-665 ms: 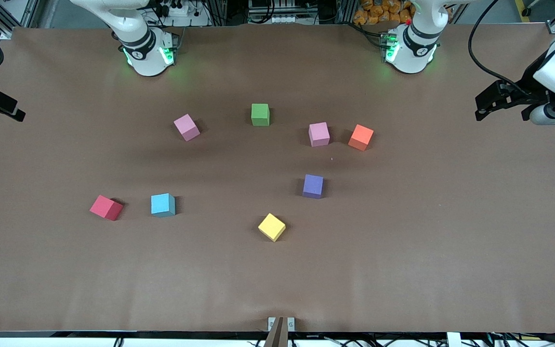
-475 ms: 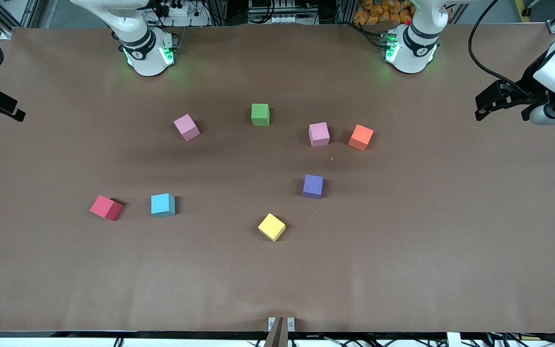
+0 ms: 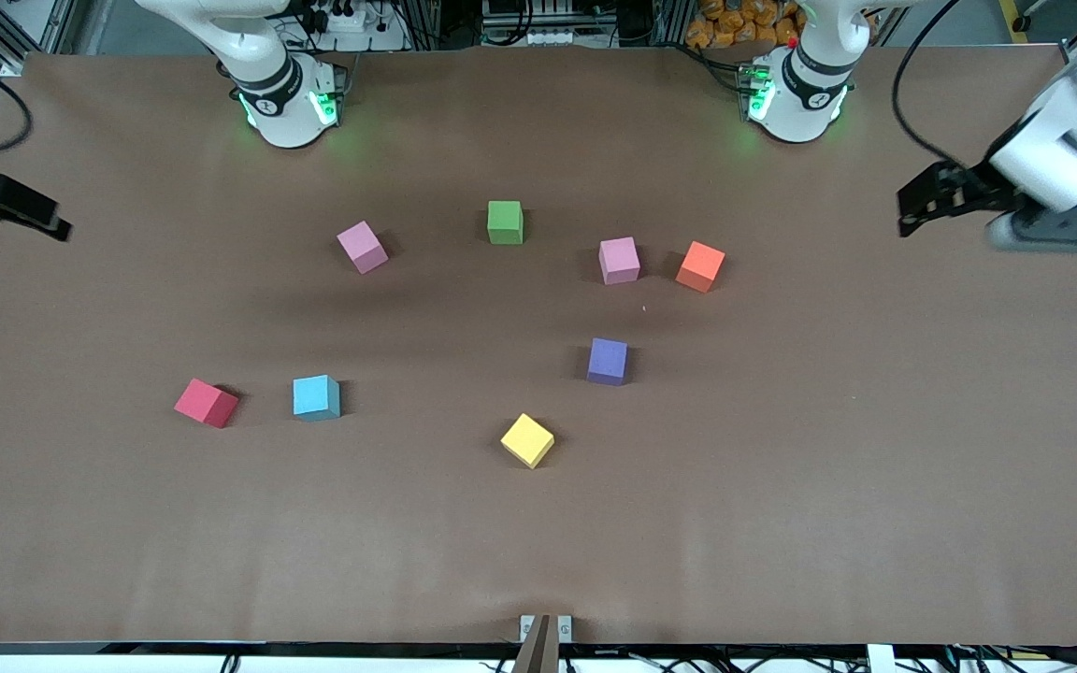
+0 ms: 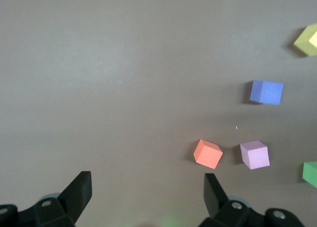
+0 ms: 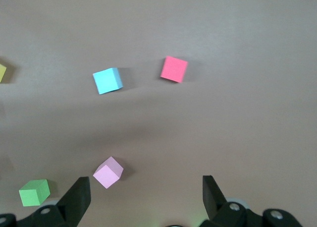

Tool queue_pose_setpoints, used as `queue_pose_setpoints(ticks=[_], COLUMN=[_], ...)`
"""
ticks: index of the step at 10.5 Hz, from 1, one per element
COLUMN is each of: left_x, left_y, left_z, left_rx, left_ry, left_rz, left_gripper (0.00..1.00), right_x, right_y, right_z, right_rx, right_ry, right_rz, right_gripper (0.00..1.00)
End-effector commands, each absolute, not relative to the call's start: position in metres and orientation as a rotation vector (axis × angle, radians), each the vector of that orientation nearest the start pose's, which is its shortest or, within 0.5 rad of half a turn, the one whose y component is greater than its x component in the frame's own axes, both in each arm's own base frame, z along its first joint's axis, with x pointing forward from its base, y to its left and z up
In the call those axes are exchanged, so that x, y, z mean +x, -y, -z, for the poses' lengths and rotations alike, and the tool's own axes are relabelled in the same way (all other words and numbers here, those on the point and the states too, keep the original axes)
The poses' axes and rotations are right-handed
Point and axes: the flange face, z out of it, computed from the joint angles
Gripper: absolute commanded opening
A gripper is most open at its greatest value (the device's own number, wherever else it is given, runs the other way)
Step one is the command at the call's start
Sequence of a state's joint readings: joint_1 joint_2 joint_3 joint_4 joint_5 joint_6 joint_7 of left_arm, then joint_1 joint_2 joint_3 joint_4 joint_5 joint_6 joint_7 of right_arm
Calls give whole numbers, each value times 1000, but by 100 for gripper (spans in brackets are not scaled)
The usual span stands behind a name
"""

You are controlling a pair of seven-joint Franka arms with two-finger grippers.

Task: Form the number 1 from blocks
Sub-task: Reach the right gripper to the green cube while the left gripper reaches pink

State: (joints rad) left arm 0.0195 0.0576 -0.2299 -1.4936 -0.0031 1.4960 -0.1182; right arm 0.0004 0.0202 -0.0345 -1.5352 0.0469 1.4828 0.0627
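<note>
Loose cubes lie apart on the brown table. The green block (image 3: 505,222) is nearest the arm bases, with one pink block (image 3: 362,247) and another pink block (image 3: 619,260) either side of it. The purple block (image 3: 608,361) sits mid-table. The light blue block (image 3: 316,397) and red block (image 3: 206,403) lie toward the right arm's end. My left gripper (image 3: 912,201) (image 4: 147,187) hangs open and empty over its end of the table. My right gripper (image 3: 45,221) (image 5: 146,190) hangs open and empty over the other end.
An orange cube (image 3: 700,266) sits beside the second pink block, toward the left arm's end. A yellow cube (image 3: 527,440) lies nearer the front camera than the purple block. The table's front edge carries a small bracket (image 3: 545,628).
Both grippers have shifted a little inward from the table's ends toward the blocks. No block has moved.
</note>
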Motion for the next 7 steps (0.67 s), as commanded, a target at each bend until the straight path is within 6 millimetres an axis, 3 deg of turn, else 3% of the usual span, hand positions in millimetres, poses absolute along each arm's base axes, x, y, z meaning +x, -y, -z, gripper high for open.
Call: queue_pose_setpoints(ticks=[1,2,5,7], left_x=[566,564,524,492], left_y=[150,175,262,310], left_z=[-565,-536,-478,-440], left_rx=[-3207,-3197,-3160,-3134], left_ry=[-211,-218,-102,-48], left_rz=[-196,-264,-301,-278], left_gripper=[100,100,100,100], right_x=[563,562,538,523], right_y=[-53,-76,-151,-180], right_z=[-571,-538,-456,-426], right_rx=[-3099,-3098,-3048,-3047], right_ry=[2,59,155,195], right_rz=[-101,-81,-114,-91], right_gripper=[100,100,100,100])
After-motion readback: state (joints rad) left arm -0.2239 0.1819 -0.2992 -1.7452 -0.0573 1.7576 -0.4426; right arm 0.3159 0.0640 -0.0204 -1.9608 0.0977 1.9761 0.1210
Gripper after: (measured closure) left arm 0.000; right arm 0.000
